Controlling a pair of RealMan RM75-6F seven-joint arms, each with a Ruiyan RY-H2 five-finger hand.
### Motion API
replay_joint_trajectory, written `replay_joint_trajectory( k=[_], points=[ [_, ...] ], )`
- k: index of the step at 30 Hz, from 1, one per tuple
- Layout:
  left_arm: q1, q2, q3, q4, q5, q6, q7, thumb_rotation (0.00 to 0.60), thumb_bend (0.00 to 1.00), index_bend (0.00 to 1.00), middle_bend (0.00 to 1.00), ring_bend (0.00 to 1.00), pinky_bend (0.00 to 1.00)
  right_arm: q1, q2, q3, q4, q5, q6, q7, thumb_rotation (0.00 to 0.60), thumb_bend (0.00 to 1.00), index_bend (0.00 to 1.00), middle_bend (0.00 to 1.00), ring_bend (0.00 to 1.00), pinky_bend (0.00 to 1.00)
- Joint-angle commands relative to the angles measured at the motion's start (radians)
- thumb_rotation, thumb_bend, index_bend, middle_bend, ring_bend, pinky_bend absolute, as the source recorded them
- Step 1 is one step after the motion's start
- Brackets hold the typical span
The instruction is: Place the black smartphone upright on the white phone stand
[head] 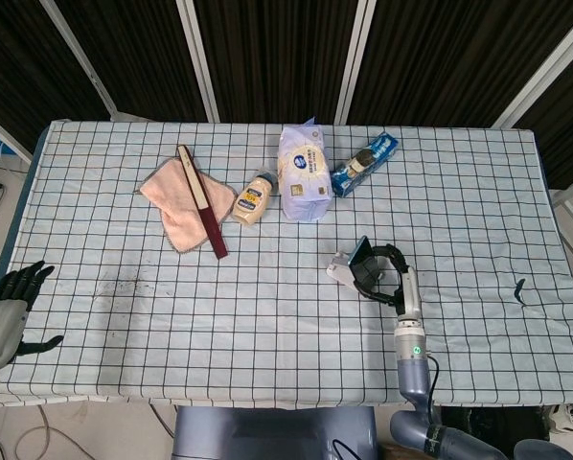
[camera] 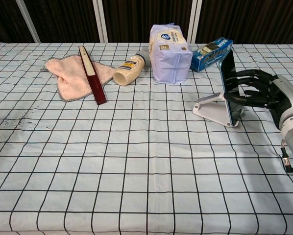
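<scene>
The left hand hung empty, fingers apart, off the counter's left edge. The black smartphone stood upright on the white phone stand, the right hand open around it.

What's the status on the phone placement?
Right robot hand has opened around the black smartphone, its lower edge at the white phone stand, tilted. Left robot hand open, off the table edge. Nothing in the way.
</scene>
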Motion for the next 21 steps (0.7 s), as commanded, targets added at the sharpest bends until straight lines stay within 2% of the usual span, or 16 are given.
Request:
replay_joint_trajectory(
  k=[1,4,8,15,21],
  points=[
    [0.000,0.000,0.000,0.000,0.000,0.000,0.000,0.600,0.00,0.00,0.00,0.00,0.00,0.002,0.007,-0.006,-0.007,-0.006,-0.002,-0.016,0.600,0.00,0.08,0.18,0.03,0.14],
    [0.000,0.000,0.000,0.000,-0.001,0.000,0.000,0.600,0.00,0.00,0.00,0.00,0.00,0.004,0.016,-0.010,-0.021,-0.009,-0.004,-0.033,0.600,0.00,0.01,0.10,0.01,0.14],
    [0.000,0.000,-0.001,-0.001,-0.001,0.001,0.001,0.600,0.00,0.00,0.00,0.00,0.00,0.003,0.032,-0.013,-0.047,-0.014,-0.004,-0.052,0.600,0.00,0.00,0.05,0.00,0.14],
    [0.002,-0.001,0.000,0.000,0.002,0.006,0.002,0.600,0.00,0.00,0.00,0.00,0.00,-0.015,0.081,-0.023,-0.107,-0.041,0.043,-0.108,0.600,0.00,0.00,0.03,0.00,0.14],
    [0.005,-0.004,0.001,0.005,0.015,0.020,0.003,0.600,0.00,0.00,0.00,0.00,0.00,-0.054,0.220,-0.008,-0.242,-0.046,0.092,-0.217,0.600,0.02,0.00,0.03,0.00,0.14]
  ],
)
